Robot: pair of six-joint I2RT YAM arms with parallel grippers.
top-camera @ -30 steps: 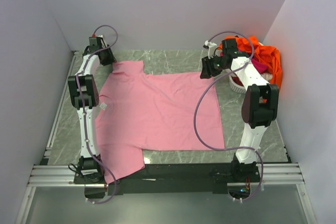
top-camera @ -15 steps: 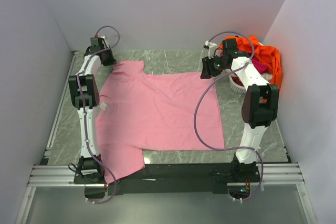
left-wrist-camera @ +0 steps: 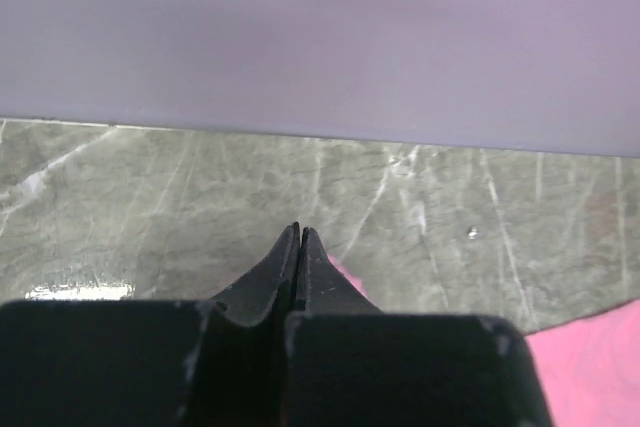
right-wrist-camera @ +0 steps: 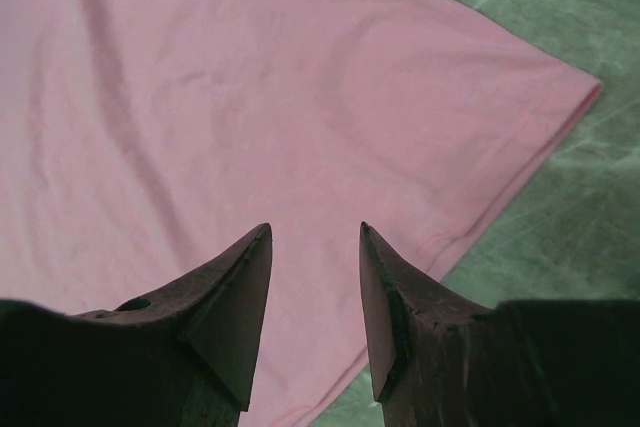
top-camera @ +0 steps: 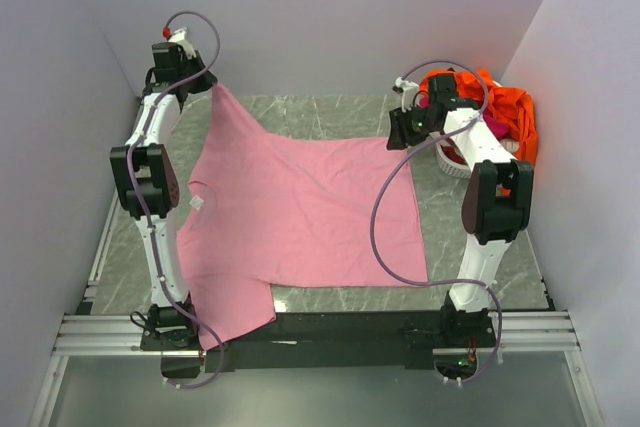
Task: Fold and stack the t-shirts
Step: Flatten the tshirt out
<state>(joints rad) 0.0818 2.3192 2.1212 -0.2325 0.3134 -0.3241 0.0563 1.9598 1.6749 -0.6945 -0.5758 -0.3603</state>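
The grey marbled surface (top-camera: 330, 117) carries the light pink short-sleeved cloth t-shirt (top-camera: 300, 207). It lies flat except for the far left sleeve, which is lifted to the left gripper (left-wrist-camera: 300, 242). That gripper is pressed together, pinching the sleeve. The right gripper (right-wrist-camera: 315, 237) hangs half spread above the far right hem corner, holding nothing. Recommended: carry the sleeve inward low and taut, and secure the hem corner first.

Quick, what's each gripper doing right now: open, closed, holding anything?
Left gripper: closed, holding a sleeve of the pink t-shirt.
Right gripper: open, holding nothing, fingers apart above the same shirt's corner.
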